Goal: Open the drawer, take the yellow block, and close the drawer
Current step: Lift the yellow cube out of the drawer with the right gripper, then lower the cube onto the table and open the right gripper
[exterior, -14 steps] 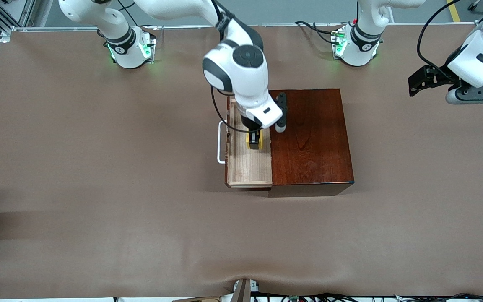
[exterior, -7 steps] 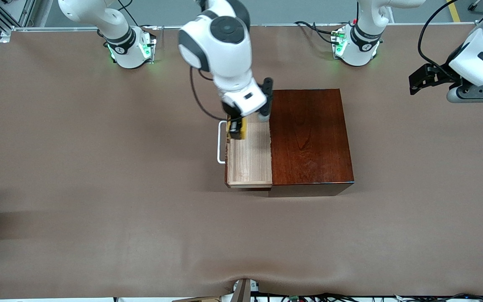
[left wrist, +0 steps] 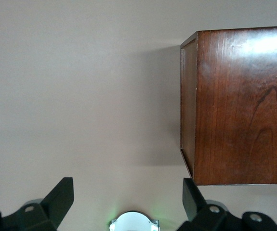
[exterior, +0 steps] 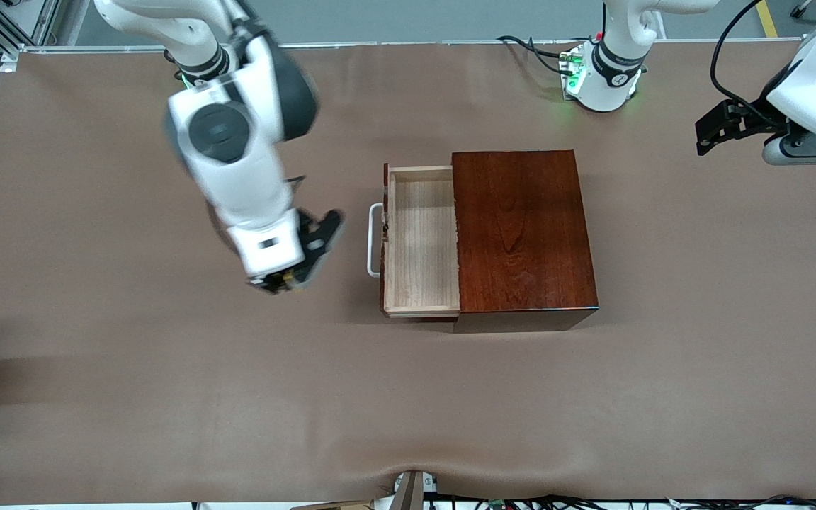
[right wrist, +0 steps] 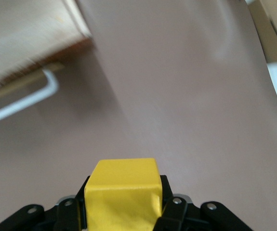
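Overhead, the right gripper (exterior: 282,282) hangs over bare table (exterior: 132,354) before the open, empty drawer (exterior: 422,241). Its wrist view shows it clenched on the yellow block (right wrist: 123,192); careless release risks tumbling. The left gripper (left wrist: 128,207) waits, spread wide.

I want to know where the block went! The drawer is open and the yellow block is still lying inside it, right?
Not quite. The drawer is open, but nothing lies in the part that shows. The yellow block is clamped in the right pincer, over the bare table toward the right arm's end. The right wrist view shows it best. The left pincer waits open beside the wooden box.
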You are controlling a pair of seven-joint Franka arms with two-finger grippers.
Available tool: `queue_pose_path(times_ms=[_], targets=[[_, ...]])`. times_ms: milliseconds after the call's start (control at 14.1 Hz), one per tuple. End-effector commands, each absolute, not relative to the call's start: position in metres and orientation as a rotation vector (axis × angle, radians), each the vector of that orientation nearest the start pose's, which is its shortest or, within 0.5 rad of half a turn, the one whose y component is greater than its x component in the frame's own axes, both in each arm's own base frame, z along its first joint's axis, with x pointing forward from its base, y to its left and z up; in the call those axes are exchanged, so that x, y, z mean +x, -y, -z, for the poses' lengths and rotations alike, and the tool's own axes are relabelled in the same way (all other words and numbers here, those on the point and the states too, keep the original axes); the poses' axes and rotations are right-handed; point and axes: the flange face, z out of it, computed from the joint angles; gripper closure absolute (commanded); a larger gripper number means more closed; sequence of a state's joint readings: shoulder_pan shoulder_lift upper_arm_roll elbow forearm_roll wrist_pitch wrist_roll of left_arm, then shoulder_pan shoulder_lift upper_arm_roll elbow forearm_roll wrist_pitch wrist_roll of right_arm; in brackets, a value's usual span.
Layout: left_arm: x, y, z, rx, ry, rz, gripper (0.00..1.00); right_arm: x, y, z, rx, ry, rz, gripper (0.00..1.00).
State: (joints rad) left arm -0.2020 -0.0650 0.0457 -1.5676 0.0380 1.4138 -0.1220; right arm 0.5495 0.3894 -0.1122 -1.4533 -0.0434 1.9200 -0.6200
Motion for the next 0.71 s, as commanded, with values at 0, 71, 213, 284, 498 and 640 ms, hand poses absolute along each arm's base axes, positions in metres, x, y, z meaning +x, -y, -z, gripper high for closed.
queue_pose_path(times_ms=[0,71,213,284,498,640], targets=[[0.507,0.071,-0.655,-3.113,-0.054,-0.14,0.0,0.624,-0.223,-0.468,-2.86,1.496,0.061,1.0],[0.507,0.07,-0.655,-3.113,-0.054,-0.14,0.0,0.627,-0.197,-0.461,-2.887,1.434,0.034,1.0],[0.506,0.069,-0.654,-3.112,-0.052,-0.149,0.0,0.635,-0.141,-0.455,-2.968,1.248,-0.002,1.0],[0.505,0.068,-0.656,-3.113,-0.047,-0.149,0.0,0.638,-0.117,-0.449,-2.997,1.169,-0.025,1.0],[0.505,0.067,-0.656,-3.113,-0.042,-0.149,0.0,0.627,-0.069,-0.414,-3.067,0.908,-0.136,1.0],[0.502,0.066,-0.66,-3.115,-0.042,-0.136,0.0,0.62,-0.045,-0.394,-3.123,0.688,-0.167,1.0]])
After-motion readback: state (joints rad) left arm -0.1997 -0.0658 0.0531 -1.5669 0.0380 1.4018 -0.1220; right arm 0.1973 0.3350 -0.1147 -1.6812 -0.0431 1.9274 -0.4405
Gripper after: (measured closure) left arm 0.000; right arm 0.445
